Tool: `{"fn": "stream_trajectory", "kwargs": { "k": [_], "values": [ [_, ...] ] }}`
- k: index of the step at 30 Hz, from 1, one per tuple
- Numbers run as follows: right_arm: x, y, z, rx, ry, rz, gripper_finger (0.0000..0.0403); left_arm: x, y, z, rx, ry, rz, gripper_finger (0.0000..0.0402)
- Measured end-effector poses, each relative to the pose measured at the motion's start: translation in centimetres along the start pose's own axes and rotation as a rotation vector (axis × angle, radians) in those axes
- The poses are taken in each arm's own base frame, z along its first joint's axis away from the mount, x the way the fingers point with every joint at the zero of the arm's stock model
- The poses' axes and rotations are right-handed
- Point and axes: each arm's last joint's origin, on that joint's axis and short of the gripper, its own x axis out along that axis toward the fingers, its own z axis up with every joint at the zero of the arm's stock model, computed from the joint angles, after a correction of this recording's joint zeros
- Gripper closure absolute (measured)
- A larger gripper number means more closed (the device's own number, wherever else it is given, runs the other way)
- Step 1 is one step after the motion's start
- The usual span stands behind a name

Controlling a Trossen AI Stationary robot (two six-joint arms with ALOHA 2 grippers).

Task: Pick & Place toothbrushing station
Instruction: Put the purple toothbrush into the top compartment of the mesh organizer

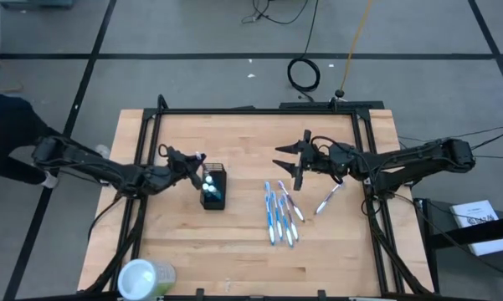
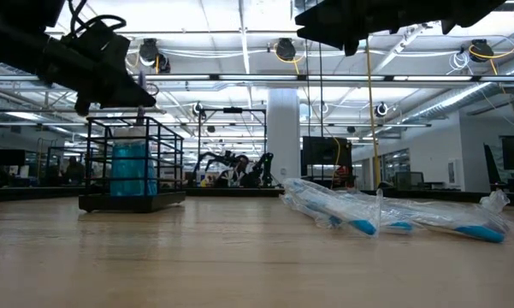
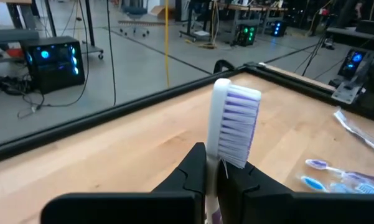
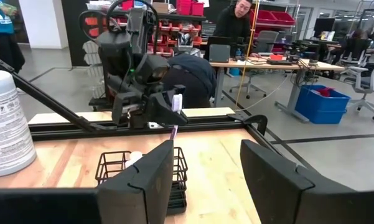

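The black mesh holder (image 1: 213, 189) stands upright on the wood table left of the middle, with white-capped blue bottles inside; it also shows in the low view (image 2: 132, 167) and the right wrist view (image 4: 143, 174). My left gripper (image 1: 192, 162) hangs just over its far-left corner, shut on a white toothbrush with purple bristles (image 3: 233, 121). Several wrapped blue-white and pinkish toothbrushes (image 1: 280, 213) lie flat on the table right of the holder. My right gripper (image 1: 295, 165) is open and empty, above the table beyond those toothbrushes. My left gripper pinches the toothbrush between its two fingers (image 3: 196, 168) on the neck just under the head (image 3: 216, 163). The fingers come roughly level from the table's left and lie across the brush. The brush stands upright, head up, lifted clear of the table, its thin purple handle (image 4: 173, 132) pointing down at the holder's top.
A pale round wipes container (image 1: 146, 278) stands at the table's near-left corner. One more toothbrush (image 1: 326, 201) lies apart, right of the group. A black frame (image 1: 259, 110) runs along the table's far edge and sides. People are in the room behind the table.
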Motion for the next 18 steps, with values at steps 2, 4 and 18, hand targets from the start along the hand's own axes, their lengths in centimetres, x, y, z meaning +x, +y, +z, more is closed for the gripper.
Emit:
{"fn": "stream_trajectory", "kwargs": {
  "k": [2,4,18],
  "values": [
    [0.0,0.0,0.0,0.0,0.0,0.0,0.0222,0.1,-0.1,-0.2,0.007,0.009,0.004,0.0381],
    [0.0,0.0,0.0,0.0,0.0,0.0,0.0222,0.3,-0.1,-0.6,0.023,0.023,0.009,0.0377],
    [0.0,0.0,-0.4,-0.016,0.04,0.004,0.0222,1.2,-0.6,-1.9,0.064,0.066,0.022,0.031]
  ]
}}
